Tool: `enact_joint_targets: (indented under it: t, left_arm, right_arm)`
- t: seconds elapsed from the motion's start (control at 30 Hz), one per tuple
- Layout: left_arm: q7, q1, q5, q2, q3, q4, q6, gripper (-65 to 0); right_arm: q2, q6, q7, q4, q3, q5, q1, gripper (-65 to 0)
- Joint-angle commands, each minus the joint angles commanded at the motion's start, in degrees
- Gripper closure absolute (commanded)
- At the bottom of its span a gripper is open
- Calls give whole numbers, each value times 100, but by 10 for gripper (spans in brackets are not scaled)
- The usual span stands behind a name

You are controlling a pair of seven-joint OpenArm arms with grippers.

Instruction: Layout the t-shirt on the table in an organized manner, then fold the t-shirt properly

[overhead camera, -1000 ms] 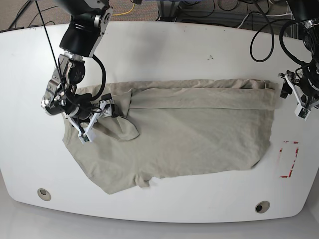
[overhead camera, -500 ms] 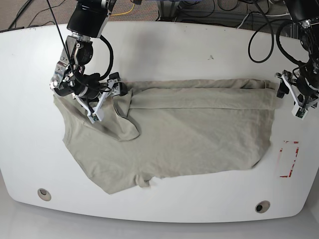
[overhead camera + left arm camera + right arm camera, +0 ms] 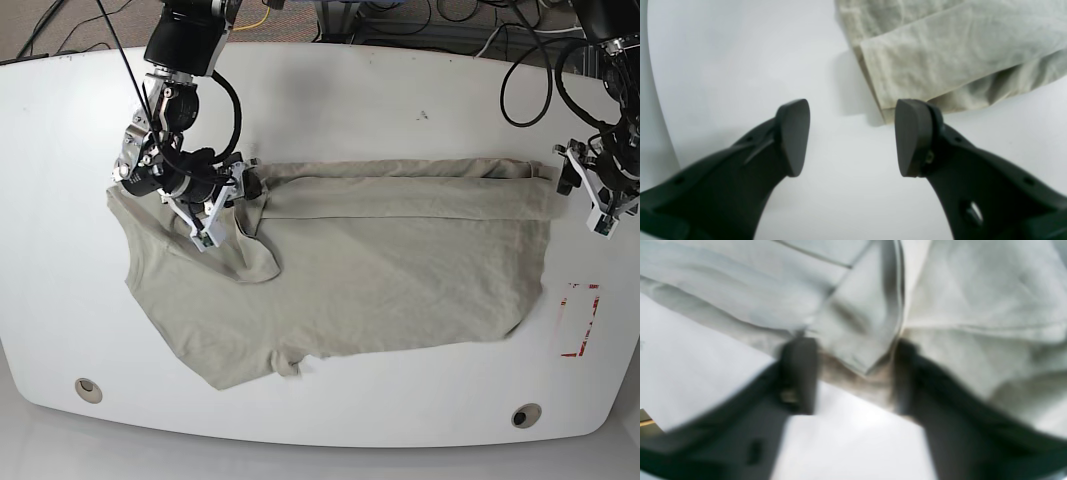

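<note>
— Nearest your base camera, what changed?

— Nothing there: the shirt (image 3: 340,270) lies spread across the table (image 3: 330,100), its lower hem ragged and slanted. Farther up, your right gripper (image 3: 215,205) has carried the sleeve fold inward across the shirt over the last second.

— Is it gripping?

— That wrist view is blurred; the fingers (image 3: 798,373) look parted around cloth, but I cannot tell. Your left gripper (image 3: 853,136) hangs released beside the corner.

— Meaning?

— You're still laying out.
</note>
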Motion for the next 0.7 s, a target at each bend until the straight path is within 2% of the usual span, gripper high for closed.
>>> enact_joint_targets:
  t: [0.07, 0.3, 0.6, 0.7]
  left_arm:
    - [0, 0, 0, 0, -9, 0, 0, -378]
    - [0, 62, 0, 0, -9, 9, 0, -378]
    - [0, 123, 0, 0, -9, 26, 0, -378]
    - [0, 141, 0, -9, -9, 26, 0, -378]
  right_arm:
    - [-44, 0, 0, 0, 0, 0, 0, -55]
    - [-167, 0, 0, 0, -26, 9, 158, -62]
    - [-545, 0, 0, 9, -677, 0, 404, -65]
    - [-607, 0, 0, 0, -853, 0, 440, -136]
